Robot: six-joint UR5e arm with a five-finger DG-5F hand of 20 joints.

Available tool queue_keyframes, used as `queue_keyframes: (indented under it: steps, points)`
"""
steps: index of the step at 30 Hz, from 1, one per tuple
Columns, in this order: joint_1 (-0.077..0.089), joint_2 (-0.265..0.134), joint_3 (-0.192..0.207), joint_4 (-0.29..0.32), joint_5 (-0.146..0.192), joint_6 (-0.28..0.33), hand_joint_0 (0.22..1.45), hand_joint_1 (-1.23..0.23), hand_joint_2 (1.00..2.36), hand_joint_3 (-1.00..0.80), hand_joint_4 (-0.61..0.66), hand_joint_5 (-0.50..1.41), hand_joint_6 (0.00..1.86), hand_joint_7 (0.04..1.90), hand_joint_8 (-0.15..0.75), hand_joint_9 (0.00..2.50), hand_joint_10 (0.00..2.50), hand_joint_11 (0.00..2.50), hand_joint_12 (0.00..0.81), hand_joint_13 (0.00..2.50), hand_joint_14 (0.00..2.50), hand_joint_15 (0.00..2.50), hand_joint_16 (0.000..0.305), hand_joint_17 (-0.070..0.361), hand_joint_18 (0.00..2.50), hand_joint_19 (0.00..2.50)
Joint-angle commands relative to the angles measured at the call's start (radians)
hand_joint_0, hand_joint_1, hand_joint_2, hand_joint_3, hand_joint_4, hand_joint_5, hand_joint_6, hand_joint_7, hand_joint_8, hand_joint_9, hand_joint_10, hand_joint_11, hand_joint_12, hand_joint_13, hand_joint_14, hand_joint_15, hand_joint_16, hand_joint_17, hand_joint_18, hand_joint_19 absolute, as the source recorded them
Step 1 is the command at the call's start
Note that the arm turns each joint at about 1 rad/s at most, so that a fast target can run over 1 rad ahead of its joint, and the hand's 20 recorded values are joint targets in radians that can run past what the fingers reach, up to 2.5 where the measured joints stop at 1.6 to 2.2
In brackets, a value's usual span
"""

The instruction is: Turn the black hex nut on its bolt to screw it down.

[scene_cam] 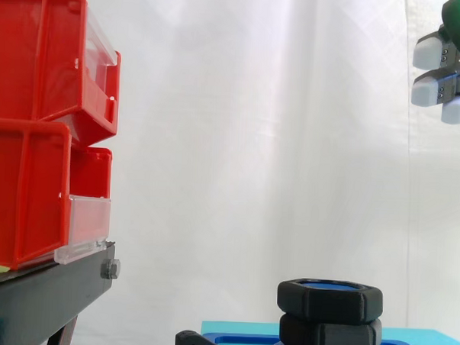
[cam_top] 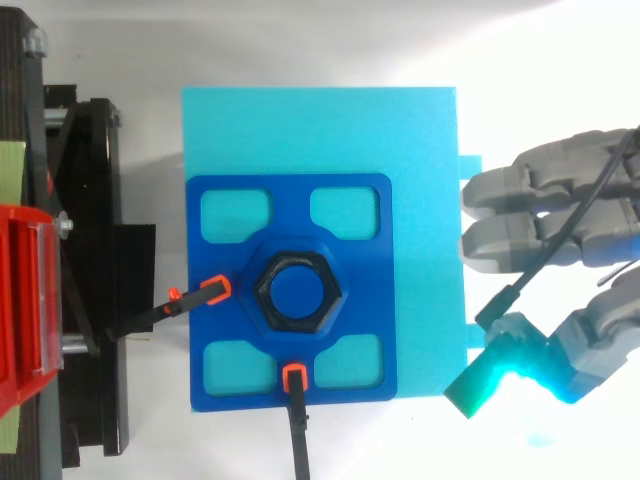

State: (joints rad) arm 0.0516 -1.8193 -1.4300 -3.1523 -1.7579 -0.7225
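The black hex nut [cam_top: 298, 292] was seated at the centre of the blue plate [cam_top: 366, 282]. The hand [cam_top: 530, 240] was held open and empty off its right edge. The nut could be missed if approached off-centre.

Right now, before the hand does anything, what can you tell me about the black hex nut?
The black hex nut looks like matte plastic, six-sided with softened corners. It lies flat and level at the middle of the dark blue plate, with the blue bolt filling its bore about flush with its top. From the side it rests on a second black hex piece of like size. The hand is well apart, fingers relaxed, touching nothing.
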Motion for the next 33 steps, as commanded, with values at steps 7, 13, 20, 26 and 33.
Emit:
queue_keyframes:
  steps: [7, 13, 20, 26, 33]
  points:
    - [-0.001, 0.0, 0.0, 0.0, 0.0, 0.0, 0.5, -0.4, 1.0, -0.5, -0.06, -0.27, 0.5, 0.5, 0.112, 0.02, 0.0, 0.0, 0.296, 0.07, 0.0, 0.0, 0.051, 0.116, 0.06, 0.15]
    - [0.001, 0.0, 0.0, 0.0, 0.0, 0.0, 0.5, -0.4, 1.0, -0.5, -0.05, -0.27, 0.5, 0.5, 0.113, 0.03, 0.0, 0.0, 0.299, 0.08, 0.0, 0.0, 0.051, 0.116, 0.08, 0.16]
    - [-0.001, 0.0, 0.0, 0.0, 0.0, 0.0, 0.49, -0.4, 1.0, -0.5, -0.05, -0.27, 0.5, 0.5, 0.116, 0.03, 0.0, 0.0, 0.301, 0.09, 0.0, 0.0, 0.051, 0.115, 0.09, 0.16]
    - [-0.001, 0.0, 0.0, 0.0, 0.0, 0.0, 0.49, -0.4, 1.0, -0.5, -0.05, -0.27, 0.5, 0.5, 0.122, 0.05, 0.0, 0.0, 0.3, 0.11, 0.0, 0.0, 0.051, 0.115, 0.12, 0.18]
    - [0.001, 0.0, 0.0, 0.0, 0.0, 0.0, 0.49, -0.42, 1.0, -0.5, -0.04, -0.27, 0.5, 0.5, 0.125, 0.08, 0.0, 0.0, 0.298, 0.13, 0.0, 0.0, 0.05, 0.113, 0.15, 0.17]
